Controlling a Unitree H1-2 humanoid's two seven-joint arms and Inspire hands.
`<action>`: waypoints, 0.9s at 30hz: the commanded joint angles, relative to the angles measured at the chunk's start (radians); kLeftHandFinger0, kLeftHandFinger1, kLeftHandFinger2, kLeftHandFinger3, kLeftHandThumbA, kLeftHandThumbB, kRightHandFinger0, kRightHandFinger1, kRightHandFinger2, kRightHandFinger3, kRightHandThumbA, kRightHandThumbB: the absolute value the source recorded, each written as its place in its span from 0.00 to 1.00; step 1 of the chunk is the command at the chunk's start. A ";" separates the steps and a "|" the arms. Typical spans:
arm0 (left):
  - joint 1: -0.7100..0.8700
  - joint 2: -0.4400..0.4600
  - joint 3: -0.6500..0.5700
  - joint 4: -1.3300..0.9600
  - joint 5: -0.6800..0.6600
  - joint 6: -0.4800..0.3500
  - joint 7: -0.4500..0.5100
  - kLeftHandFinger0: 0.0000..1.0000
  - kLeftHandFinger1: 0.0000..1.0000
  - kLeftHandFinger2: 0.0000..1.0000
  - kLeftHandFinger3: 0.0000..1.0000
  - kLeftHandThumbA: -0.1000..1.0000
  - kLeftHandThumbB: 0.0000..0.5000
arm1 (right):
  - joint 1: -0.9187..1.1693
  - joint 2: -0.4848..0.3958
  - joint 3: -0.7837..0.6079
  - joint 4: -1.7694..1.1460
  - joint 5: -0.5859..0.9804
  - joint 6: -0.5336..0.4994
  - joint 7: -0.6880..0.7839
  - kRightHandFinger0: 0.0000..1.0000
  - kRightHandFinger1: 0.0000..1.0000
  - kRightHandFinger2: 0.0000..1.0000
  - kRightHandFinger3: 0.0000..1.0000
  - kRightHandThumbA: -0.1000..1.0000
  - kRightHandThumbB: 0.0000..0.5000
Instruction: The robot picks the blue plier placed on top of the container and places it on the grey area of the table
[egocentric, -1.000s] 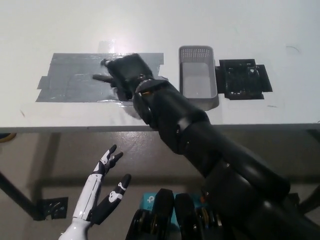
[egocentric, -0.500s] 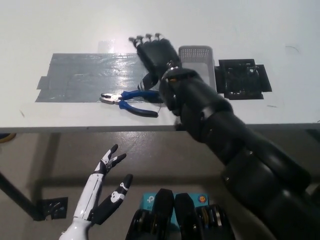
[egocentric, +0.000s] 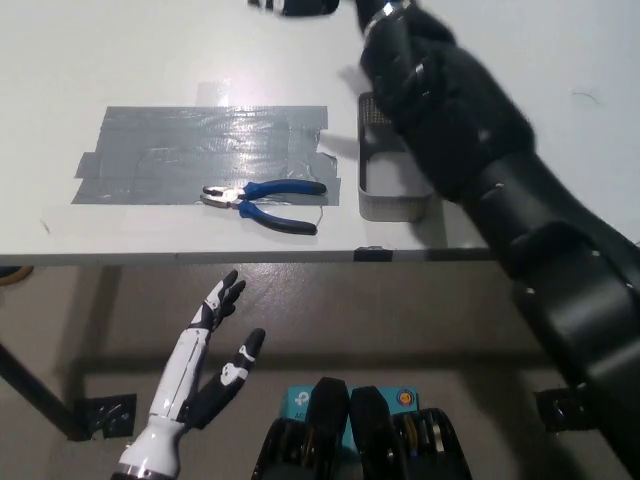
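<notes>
The blue plier (egocentric: 262, 200) lies flat on the grey taped area (egocentric: 205, 154) of the white table, at that area's front right part, handles pointing right. My black right arm reaches far up across the picture, and my right hand (egocentric: 292, 6) is cut off by the top edge, well clear of the plier. Part of the grey container (egocentric: 385, 195) shows under my forearm, right of the grey area. My white left hand (egocentric: 215, 345) rests open below the table's front edge at lower left.
The table's front edge (egocentric: 200, 257) runs across the middle of the picture, with floor below it. My right forearm hides the back right part of the container and whatever lies right of it.
The plier was let go onto the grey area a second ago and has stayed there. My right hand has since lifted away towards the top of the picture. The left hand barely moved.
</notes>
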 joint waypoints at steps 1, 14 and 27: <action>-0.101 0.003 0.046 0.014 -0.020 -0.012 0.033 1.00 1.00 1.00 1.00 0.87 0.28 | 0.150 -0.225 -0.156 -0.814 0.277 0.111 0.285 1.00 1.00 1.00 1.00 1.00 0.66; -0.267 0.038 0.082 0.109 -0.057 0.028 0.023 1.00 1.00 1.00 1.00 1.00 0.32 | 0.897 -0.339 -0.293 -1.805 0.591 0.212 0.149 1.00 1.00 1.00 1.00 1.00 0.60; -0.286 0.024 0.073 0.184 -0.055 -0.017 0.033 1.00 1.00 1.00 1.00 1.00 0.38 | 1.128 -0.189 -0.223 -1.599 0.543 0.056 0.092 1.00 1.00 1.00 1.00 1.00 0.56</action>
